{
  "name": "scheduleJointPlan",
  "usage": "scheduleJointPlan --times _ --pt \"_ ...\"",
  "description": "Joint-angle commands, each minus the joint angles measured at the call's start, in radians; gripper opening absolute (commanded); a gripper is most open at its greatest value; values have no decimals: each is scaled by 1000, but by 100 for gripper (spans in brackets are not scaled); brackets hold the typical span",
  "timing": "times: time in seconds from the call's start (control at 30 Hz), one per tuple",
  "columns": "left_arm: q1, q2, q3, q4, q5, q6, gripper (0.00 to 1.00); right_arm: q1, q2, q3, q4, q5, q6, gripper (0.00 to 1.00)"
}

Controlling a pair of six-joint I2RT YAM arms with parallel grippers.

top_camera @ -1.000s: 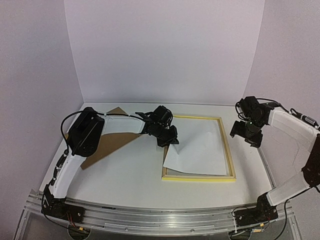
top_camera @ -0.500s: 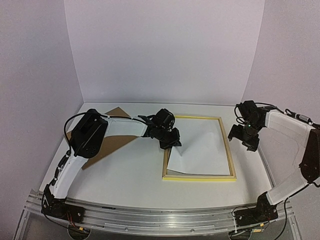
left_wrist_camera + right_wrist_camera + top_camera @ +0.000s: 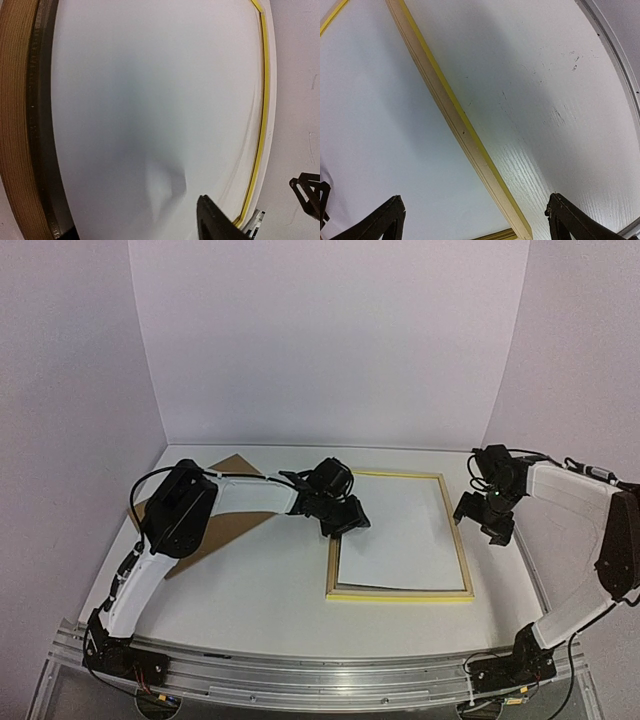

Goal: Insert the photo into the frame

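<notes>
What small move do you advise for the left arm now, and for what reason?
Probably lift the left gripper straight up and slowly, opening it first if it holds the corner. The photo lies white side up inside the frame and looks nearly flat, with its edges within the yellow border. The right gripper hangs open beside the frame.

Overhead camera: fixed high at the near edge of the table [image 3: 260, 590], facing forward and down. It is distant and takes in the whole tabletop and the back wall [image 3: 330, 340].

Left wrist camera: very close, looking down on the white sheet [image 3: 150, 100] inside the frame [image 3: 263, 100], with the yellow rail at picture right.

Right wrist camera: close, looking down across the frame's right rail, which runs from upper left to lower centre, with bare table beyond.

All three views share the frame.
</notes>
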Motion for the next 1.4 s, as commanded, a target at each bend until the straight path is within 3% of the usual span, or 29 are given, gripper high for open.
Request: scheduleJointPlan --times 0.0,0.23,0.37,0.63,0.83,1.03,1.2,1.37 --pt "-13 -59 67 -117 -91 49 65 -5 -8 5 10 3 -12 96" --pt "-32 -123 118 -241 -188 97 81 -7 -18 13 10 7 -11 96" --pt "-43 -180 117 -291 -235 123 99 -7 -25 19 10 11 -23 96" --pt "-21 -310 52 -384 -357 164 100 -6 -104 9 46 -75 -118 98" --pt "139 -473 -229 -334 -332 153 100 40 -108 -12 224 -337 -207 98" --pt "346 -682 -508 -291 -326 147 100 275 59 118 273 -286 -207 98" --pt "554 -825 -681 -326 -346 151 100 383 265 284 329 -310 -207 96" --pt "744 -960 -888 -253 -259 147 100 444 519 545 346 -356 -229 94"
